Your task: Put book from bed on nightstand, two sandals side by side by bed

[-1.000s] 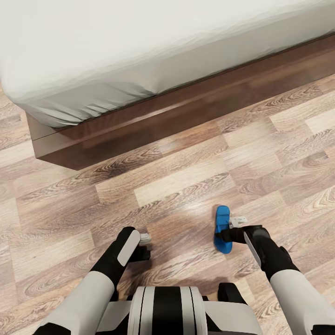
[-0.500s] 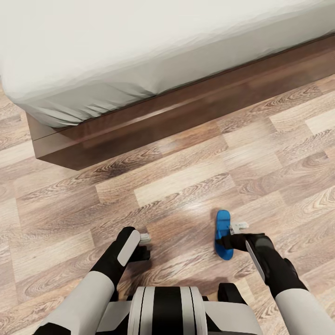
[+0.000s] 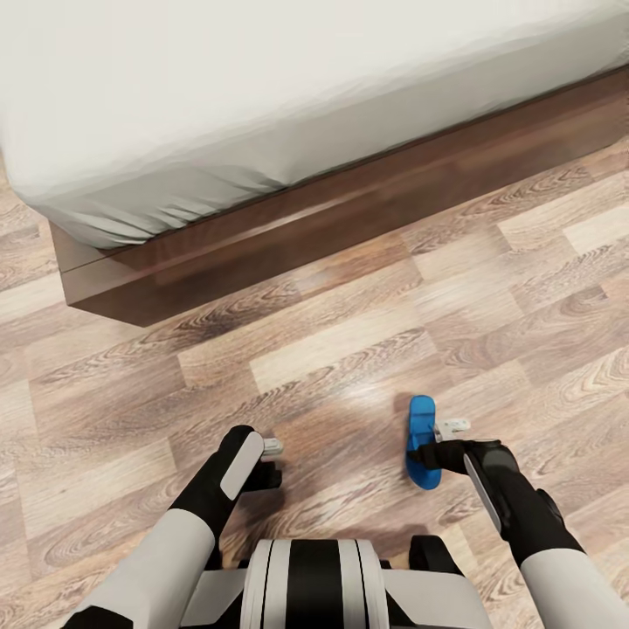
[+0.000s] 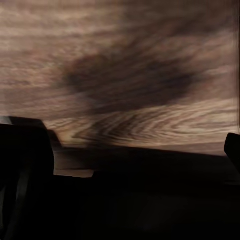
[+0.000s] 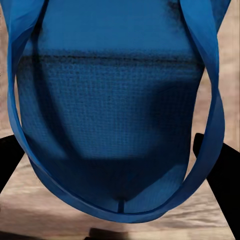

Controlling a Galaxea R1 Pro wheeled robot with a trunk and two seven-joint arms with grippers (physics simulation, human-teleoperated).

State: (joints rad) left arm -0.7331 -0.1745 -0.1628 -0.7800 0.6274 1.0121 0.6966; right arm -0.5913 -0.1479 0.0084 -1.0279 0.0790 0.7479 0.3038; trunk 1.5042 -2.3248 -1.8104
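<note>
Nearest the camera, at the bottom of the head view, sit the robot's white and black trunk and its two arms. To the near left, the left gripper (image 3: 273, 456) hangs low over the wood-plank floor (image 3: 349, 341); whether its fingers are open or closed cannot be told, and nothing shows between them. To the near right, the right gripper (image 3: 437, 441) is clamped on a bright blue sandal (image 3: 421, 441), which is held flat, top side up, with its length running near to far. Up close in the right wrist view, the sandal (image 5: 115, 105) has a finely textured sole and thin blue straps curving round it. Farther off, the bed (image 3: 349, 210) crosses the scene, with a dark brown wooden frame under an off-white mattress (image 3: 262, 87).
</note>
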